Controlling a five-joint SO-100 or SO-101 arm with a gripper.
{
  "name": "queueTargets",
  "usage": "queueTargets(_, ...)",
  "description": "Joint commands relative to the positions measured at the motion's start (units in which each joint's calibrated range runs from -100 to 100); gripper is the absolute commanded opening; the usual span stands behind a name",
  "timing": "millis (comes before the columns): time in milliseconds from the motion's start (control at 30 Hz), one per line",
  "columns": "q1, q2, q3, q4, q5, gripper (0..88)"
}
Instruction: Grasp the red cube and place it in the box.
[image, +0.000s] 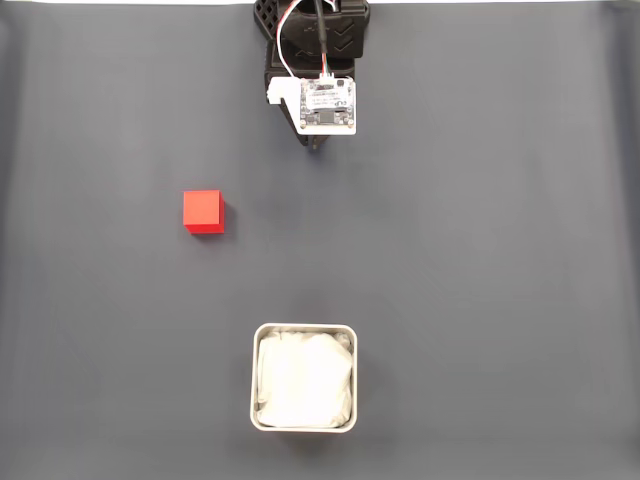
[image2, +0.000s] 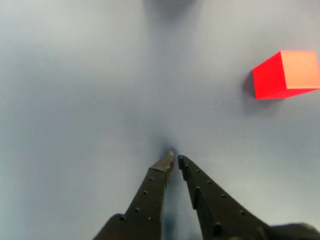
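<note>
A small red cube rests on the dark grey mat, left of centre in the fixed view; the wrist view shows the cube at the upper right. The white box with its wrinkly white lining stands near the bottom centre of the fixed view. My arm enters from the top centre, and the gripper is tucked under the wrist camera board, well to the right of and above the cube. In the wrist view the gripper has its black fingers nearly together with nothing between them, tips just above the mat.
The dark grey mat covers the whole table. The arm's base and white camera board sit at the top centre. Bare mat lies between the cube, the box and the arm.
</note>
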Motion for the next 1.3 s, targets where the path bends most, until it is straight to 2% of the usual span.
queueTargets(0, 0.74, 0.17, 0.45, 1.28, -0.34, 0.0)
queueTargets(200, 0.45, 0.17, 0.45, 1.03, -0.05, 0.0)
queueTargets(333, 1.59, 0.78, -1.01, -7.0, -0.54, 0.0)
queueTargets(533, 0.59, 10.23, -22.18, -14.7, -0.73, 0.0)
queueTargets(700, 0.59, 21.23, -42.98, -12.08, 0.1, 0.0)
queueTargets(1000, 3.72, 37.61, -67.07, -2.57, 1.51, 0.0)
queueTargets(1267, 9.76, 46.79, -78.02, 1.28, 1.71, 0.0)
